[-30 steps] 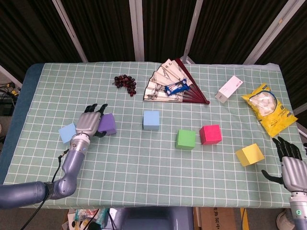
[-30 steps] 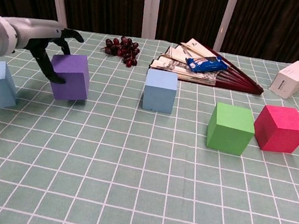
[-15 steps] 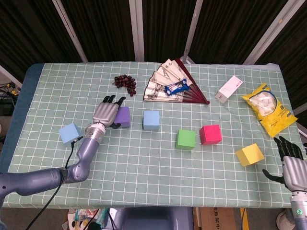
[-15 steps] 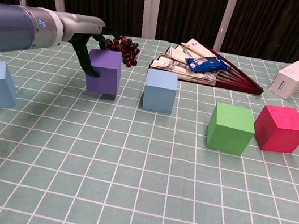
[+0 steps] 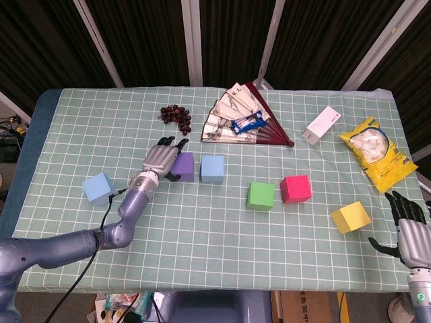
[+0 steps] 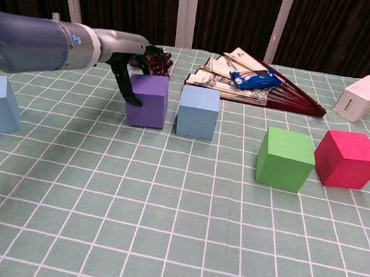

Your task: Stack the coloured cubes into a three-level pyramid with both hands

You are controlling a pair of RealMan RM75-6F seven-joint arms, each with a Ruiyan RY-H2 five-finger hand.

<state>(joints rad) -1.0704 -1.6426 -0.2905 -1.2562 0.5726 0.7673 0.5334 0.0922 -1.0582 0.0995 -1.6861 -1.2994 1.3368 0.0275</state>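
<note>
Six cubes: I count them all from the head view; my landmark is the mid blue cube [image 5: 212, 169], and none is stacked.
Far-left blue cube [image 5: 98, 188]: well left of the landmark, alone on the checked cloth [image 5: 202, 235].
Left hand [image 5: 160, 159]: I have it on the purple cube [image 5: 184, 166], fingers reaching around the far side, palm at the left face, thumb low on the near-left side in the chest view.
Purple cube: sitting on the cloth just left of the landmark, a narrow gap between them.
Grapes [image 5: 175, 115]: behind the landmark, to its left.
Fan [image 5: 239, 123]: behind the landmark, to its right, spread flat with a blue packet [image 5: 247, 124] lying on it.
Green cube [image 5: 261, 196]: right of the landmark and nearer me.
Red cube [image 5: 295, 188]: just right of the green one, apart from it.
White box [image 5: 321, 125]: far right of the landmark, toward the back.
Yellow cube [image 5: 351, 217]: head view only; the chest view cuts off before it.
Yellow bag [image 5: 376, 152]: whole in the head view, only a sliver at the chest view's edge.
Right hand [image 5: 409, 232]: head view only, far right of the landmark beyond the yellow cube, fingers apart, holding nothing.
</note>
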